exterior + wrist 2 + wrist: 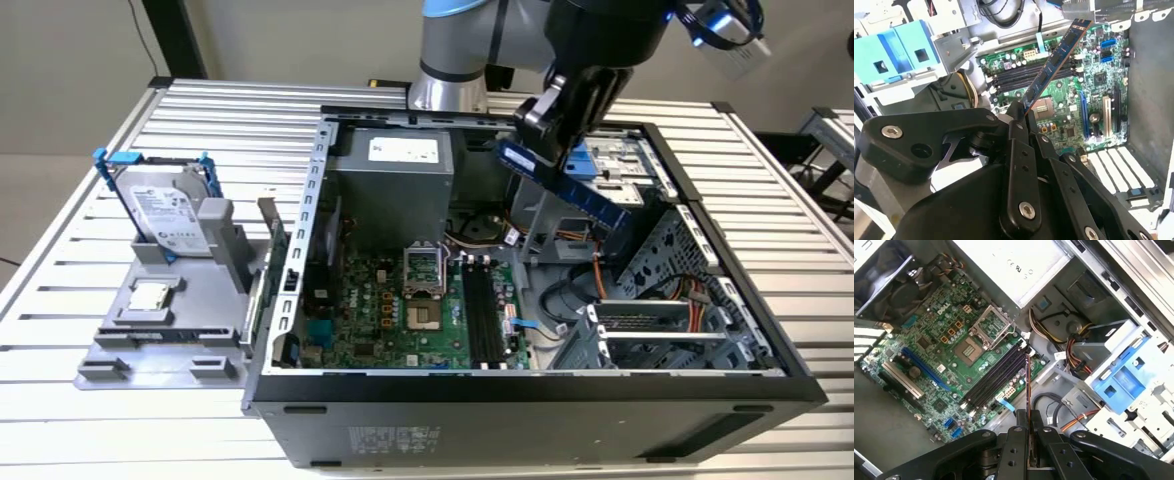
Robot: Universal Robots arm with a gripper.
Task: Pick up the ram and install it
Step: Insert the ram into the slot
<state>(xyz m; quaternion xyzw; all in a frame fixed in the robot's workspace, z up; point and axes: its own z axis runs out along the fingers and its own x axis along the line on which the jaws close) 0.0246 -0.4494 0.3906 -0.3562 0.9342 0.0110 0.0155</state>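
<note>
Exterior view: the end effector (pixel 531 128) hangs above the open computer case (pixel 534 385), which stands on the slatted surface (pixel 80 420).
End effector state: clamped near the middle of the ram (pixel 567 185).
Ram position: in the air above the case interior, seated in nothing.
Ram axis: juts out on both sides of the fingertips and slants downward, one end lowest.
Memory slots (pixel 483 315): lower down on the green board, toward the exterior view's left of the ram.
Alignment (judged): the stick is tilted and not yet parallel to the slots.

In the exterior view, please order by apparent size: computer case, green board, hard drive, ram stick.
1. computer case
2. green board
3. hard drive
4. ram stick
The last two are unsure: the stick looks about as long but thinner, and is held raised.
</note>
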